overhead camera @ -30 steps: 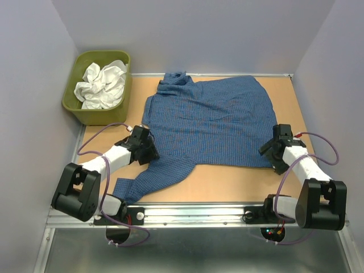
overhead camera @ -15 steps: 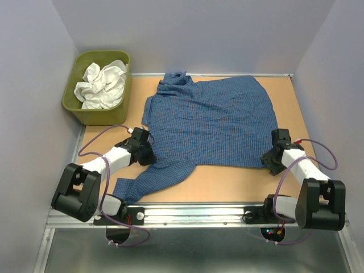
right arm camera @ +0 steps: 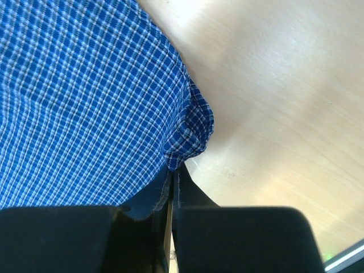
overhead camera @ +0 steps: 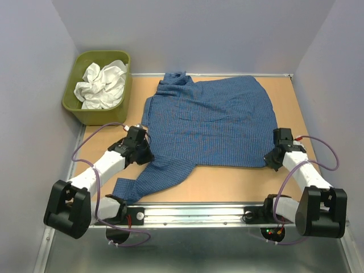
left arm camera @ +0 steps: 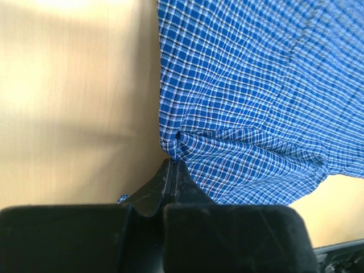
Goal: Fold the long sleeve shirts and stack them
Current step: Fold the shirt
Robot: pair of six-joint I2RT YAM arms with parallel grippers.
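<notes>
Jaws are sitting fully shut on both sides: the left gripper (left arm camera: 172, 164) is pinching the blue checked shirt (overhead camera: 210, 122) at its near-left edge, and the right gripper (right arm camera: 172, 172) is pinching its bunched near-right corner. Cloth is hiding each fingertip's end. One shirt is lying spread on the table (overhead camera: 227, 183), and one white garment (overhead camera: 102, 84) is sitting crumpled in the single green tub (overhead camera: 85, 115).

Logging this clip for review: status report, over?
Left gripper: jaws shut on blue shirt, left side. Right gripper: shut on its near right corner. White garment in tub. Nothing blocking.
</notes>
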